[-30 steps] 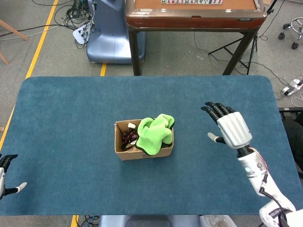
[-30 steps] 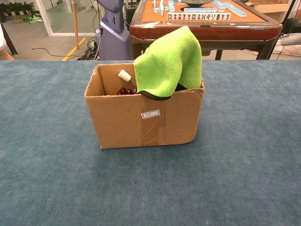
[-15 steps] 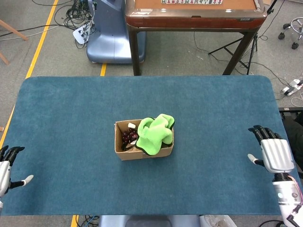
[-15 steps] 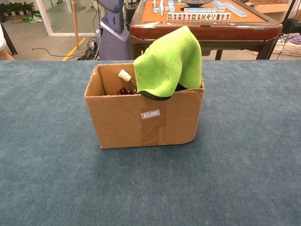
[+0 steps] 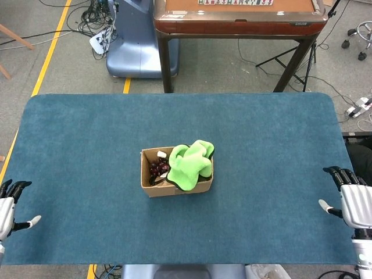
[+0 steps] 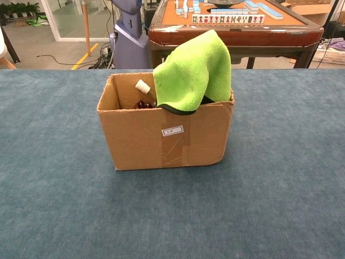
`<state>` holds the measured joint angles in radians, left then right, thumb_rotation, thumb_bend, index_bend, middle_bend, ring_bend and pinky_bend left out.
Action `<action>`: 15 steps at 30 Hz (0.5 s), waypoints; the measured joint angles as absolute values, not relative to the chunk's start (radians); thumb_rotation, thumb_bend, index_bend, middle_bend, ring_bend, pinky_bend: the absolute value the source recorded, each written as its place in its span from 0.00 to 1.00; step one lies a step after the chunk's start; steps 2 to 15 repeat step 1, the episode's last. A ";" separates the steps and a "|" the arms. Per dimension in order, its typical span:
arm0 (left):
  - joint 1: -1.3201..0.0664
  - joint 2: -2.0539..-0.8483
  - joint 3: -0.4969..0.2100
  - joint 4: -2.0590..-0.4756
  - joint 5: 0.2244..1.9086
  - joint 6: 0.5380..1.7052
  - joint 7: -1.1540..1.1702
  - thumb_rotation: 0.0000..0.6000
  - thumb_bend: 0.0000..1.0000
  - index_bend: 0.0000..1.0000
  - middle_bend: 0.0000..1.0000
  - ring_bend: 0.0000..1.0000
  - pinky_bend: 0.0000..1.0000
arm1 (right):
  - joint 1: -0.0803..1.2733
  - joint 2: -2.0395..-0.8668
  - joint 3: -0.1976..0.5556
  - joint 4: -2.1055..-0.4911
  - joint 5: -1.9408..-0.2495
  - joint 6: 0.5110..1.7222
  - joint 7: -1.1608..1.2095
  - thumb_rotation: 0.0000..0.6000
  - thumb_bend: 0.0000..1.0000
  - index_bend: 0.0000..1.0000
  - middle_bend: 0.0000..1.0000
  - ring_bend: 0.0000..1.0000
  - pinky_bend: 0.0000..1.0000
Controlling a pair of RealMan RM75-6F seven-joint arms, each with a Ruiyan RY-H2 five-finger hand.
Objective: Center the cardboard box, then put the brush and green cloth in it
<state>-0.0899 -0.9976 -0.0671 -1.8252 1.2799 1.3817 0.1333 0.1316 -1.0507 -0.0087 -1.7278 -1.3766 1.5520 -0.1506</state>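
The cardboard box (image 5: 152,187) (image 6: 161,140) stands near the middle of the blue table. A green cloth (image 5: 189,164) (image 6: 194,70) fills its right side and drapes over the rim. The brush (image 5: 157,167) lies in the left half, its white handle tip (image 6: 142,86) sticking up above dark red grapes. My left hand (image 5: 6,206) is at the table's near left edge, fingers apart and empty. At the near right edge my right hand (image 5: 353,200) is open too, far from the box. Neither hand shows in the chest view.
A wooden mahjong table (image 5: 238,17) (image 6: 237,24) stands beyond the far edge, with a blue-grey robot base (image 5: 136,43) to its left. Cables lie on the floor behind. A yellow floor line (image 5: 49,52) runs along the left.
My right hand has drawn back from beside the box to the table's near right edge. The left hand rose slightly at the left edge. Box, cloth and brush stayed still.
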 measured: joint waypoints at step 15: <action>-0.090 -0.998 -0.066 -1.824 1.288 1.383 0.130 1.00 0.11 0.20 0.17 0.04 0.25 | 0.132 -1.048 -0.005 -1.724 -1.371 1.539 -0.145 1.00 0.00 0.26 0.25 0.21 0.38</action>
